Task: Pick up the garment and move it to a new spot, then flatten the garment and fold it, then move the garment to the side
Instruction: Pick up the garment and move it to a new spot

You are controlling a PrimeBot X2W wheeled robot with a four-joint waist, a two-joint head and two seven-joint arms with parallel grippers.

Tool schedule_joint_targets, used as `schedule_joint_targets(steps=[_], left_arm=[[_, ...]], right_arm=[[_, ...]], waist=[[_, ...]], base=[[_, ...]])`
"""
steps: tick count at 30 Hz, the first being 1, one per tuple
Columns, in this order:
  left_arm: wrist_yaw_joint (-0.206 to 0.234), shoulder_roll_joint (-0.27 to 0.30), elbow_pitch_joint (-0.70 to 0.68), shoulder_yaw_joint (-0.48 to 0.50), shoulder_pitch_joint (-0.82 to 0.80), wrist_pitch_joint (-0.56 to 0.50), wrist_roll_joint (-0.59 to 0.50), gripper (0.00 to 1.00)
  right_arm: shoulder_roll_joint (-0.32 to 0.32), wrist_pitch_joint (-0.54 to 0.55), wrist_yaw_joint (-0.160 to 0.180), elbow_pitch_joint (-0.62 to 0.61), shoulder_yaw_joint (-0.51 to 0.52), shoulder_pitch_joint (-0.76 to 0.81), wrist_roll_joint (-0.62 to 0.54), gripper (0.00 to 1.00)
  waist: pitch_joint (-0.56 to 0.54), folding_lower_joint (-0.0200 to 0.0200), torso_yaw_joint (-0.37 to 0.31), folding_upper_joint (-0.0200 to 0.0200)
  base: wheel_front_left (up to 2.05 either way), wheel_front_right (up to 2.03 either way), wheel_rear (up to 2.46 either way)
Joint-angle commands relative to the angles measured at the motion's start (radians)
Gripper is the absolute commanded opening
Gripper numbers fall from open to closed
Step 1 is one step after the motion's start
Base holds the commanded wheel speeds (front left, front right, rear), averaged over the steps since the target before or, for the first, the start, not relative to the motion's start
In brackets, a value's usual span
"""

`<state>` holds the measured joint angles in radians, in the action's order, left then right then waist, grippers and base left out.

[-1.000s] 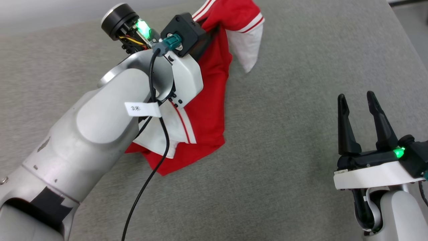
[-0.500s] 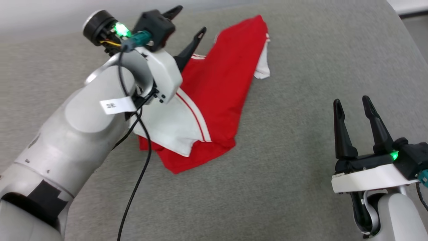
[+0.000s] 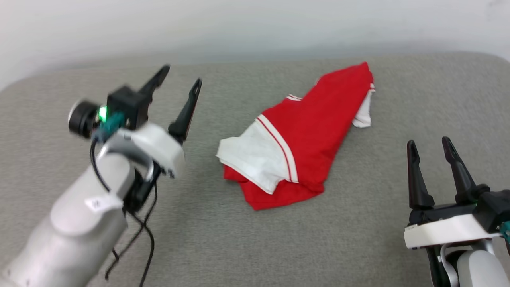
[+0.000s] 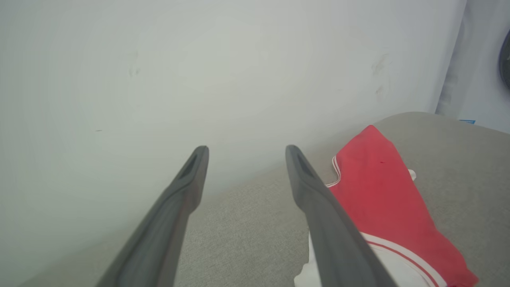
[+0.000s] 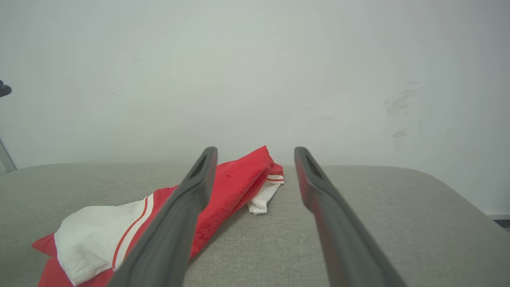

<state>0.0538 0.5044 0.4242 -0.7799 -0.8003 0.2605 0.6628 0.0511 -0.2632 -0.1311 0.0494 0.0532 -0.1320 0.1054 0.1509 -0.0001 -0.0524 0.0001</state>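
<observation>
The garment (image 3: 314,127) lies crumpled in a loose heap on the grey table, red with a white sleeve and striped trim facing up; no print shows. It also appears at the right of the left wrist view as the garment (image 4: 378,191) and at the lower left of the right wrist view as the garment (image 5: 235,187). My left gripper (image 3: 179,79) is open and raised left of the heap, apart from it, with nothing between its fingers. My right gripper (image 3: 430,145) stands open at the lower right, empty, well clear of the cloth.
The grey fabric-covered table (image 3: 247,239) has rounded far corners and ends at a pale wall (image 3: 255,24). A black cable (image 3: 147,239) dangles from my left forearm. Open surface lies in front of and on both sides of the heap.
My left gripper opened and let go of the garment, which dropped into a heap. The left arm drew back to the left. The head camera tilted up, so the whole picture shifted.
</observation>
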Motion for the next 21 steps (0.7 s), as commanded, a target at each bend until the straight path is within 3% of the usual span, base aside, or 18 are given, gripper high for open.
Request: schedule_joint_targets(steps=[1,6,11,15,21], left_arm=[[0.017,0.006,-0.029,0.013,0.035,0.006,-0.002,1.00],[0.116,0.000,-0.210,0.099,0.259,0.005,0.001,1.00],[0.168,-0.037,-0.337,0.181,0.450,0.005,-0.043,1.00],[0.176,-0.095,-0.407,0.268,0.576,0.005,-0.099,1.00],[0.128,-0.161,-0.422,0.348,0.690,0.005,-0.174,1.00]], right_arm=[[-0.002,-0.002,0.001,-0.005,0.003,0.013,-0.005,1.00],[-0.002,-0.002,0.001,-0.006,0.005,0.040,-0.007,1.00],[-0.002,-0.002,0.001,-0.004,-0.005,0.062,-0.006,1.00],[-0.002,-0.002,0.001,-0.001,-0.008,0.074,-0.002,1.00],[-0.002,-0.002,0.001,0.001,-0.019,0.080,0.006,1.00]], waist=[[-0.033,0.0001,0.036,-0.0001],[-0.061,0.0001,0.066,-0.0001],[-0.083,0.0001,0.086,-0.0001],[-0.097,0.0001,0.090,-0.0001],[-0.106,0.0001,0.087,-0.0001]], base=[[0.00,0.00,0.00],[0.00,0.00,0.00],[0.00,0.00,0.00],[0.00,0.00,0.00],[0.00,0.00,0.00]])
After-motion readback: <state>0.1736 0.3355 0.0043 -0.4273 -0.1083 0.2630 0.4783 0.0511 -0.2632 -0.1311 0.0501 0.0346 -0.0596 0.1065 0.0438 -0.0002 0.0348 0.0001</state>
